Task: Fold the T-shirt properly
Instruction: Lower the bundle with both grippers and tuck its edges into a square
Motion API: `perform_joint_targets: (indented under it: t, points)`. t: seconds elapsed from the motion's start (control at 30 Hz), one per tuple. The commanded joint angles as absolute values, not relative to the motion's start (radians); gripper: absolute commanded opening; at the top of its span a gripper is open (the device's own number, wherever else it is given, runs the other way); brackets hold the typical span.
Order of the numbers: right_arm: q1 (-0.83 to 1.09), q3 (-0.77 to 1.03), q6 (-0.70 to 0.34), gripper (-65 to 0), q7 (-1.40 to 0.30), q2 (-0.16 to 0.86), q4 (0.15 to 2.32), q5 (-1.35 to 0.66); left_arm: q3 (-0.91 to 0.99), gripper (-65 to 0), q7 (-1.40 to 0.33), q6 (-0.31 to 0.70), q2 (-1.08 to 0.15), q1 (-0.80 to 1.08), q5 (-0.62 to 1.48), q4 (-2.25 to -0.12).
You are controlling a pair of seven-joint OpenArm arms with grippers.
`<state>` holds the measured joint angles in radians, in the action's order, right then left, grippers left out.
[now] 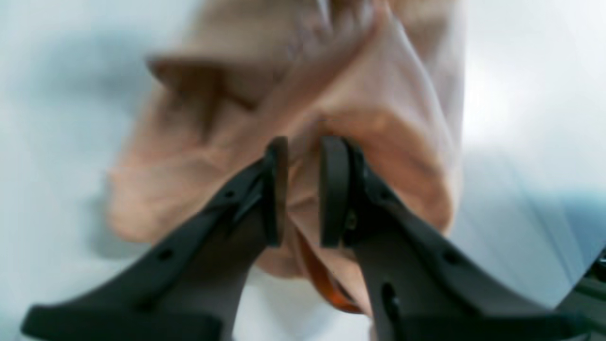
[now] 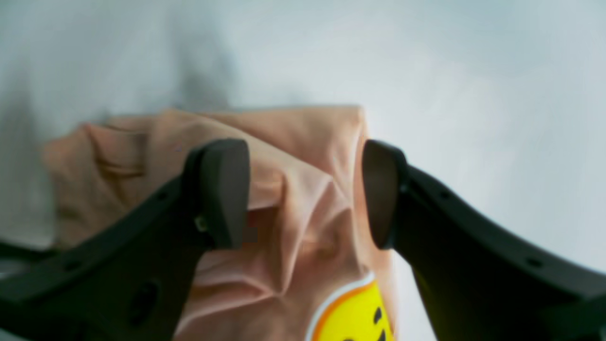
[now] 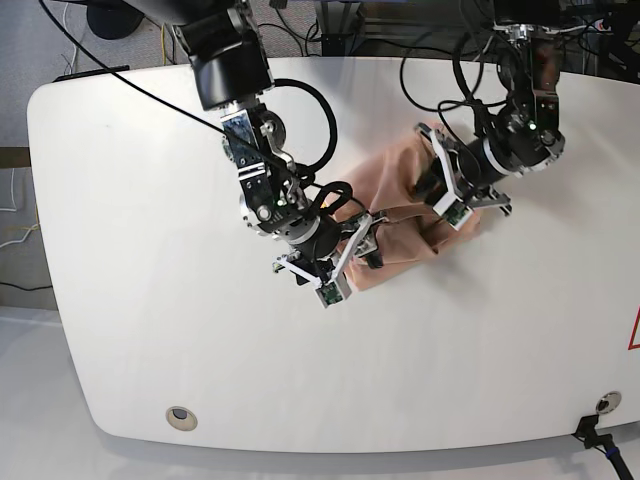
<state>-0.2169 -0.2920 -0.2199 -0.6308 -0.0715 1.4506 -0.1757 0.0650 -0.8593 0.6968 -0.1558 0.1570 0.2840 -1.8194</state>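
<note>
Left gripper [image 1: 303, 189] pinches a fold of the shirt [image 3: 400, 205] — anchoring it; right gripper [image 2: 305, 194] stands open over bunched cloth, gripping nothing.

left gripper [image 1: 303, 189] pinches a bunched fold of the peach shirt [image 1: 360, 118] above the white table [image 1: 521, 142].

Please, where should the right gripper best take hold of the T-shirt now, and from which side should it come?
Probably the raised ridge of fabric on the T-shirt, between the open fingers of the right gripper. Come in at a slant from above: the fold stands up from the table, just above the yellow print, so the pads can close across it.
</note>
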Motion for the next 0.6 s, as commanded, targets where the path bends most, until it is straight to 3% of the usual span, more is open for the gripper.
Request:
perform_joint_targets:
  t: [0.0, 0.1, 0.17, 0.4, 0.57]
  points:
    - [-0.3, -0.294, -0.228, -28.3, -0.601, -0.084, 1.389, -0.186, 0.048, -55.5, -0.832, 0.698, -0.148, 0.147, 0.3, -1.836]
    - [-0.334, -0.292, -0.228, -28.8, -0.588, -0.085, 1.336, -0.188, 0.041, -55.5, -0.832, 0.698, -0.148, 0.17, 0.3, -1.834]
    - [-0.341, -0.292, -0.228, -33.9, -0.552, -0.085, 1.3, -0.188, 0.041, -55.5, -0.831, 0.698, -0.148, 0.18, 0.3, -1.811]
    - [-0.328, -0.289, -0.228, -63.9, -0.516, -0.084, 1.23, -0.186, 0.045, -55.5, -0.826, 0.698, -0.173, 0.151, 0.3, -1.701]
    - [-0.263, -0.288, -0.226, -65.0, -0.518, -0.062, 1.236, -0.186, 0.045, -55.5, -0.826, 0.698, -0.179, 0.102, 0.3, -1.673]
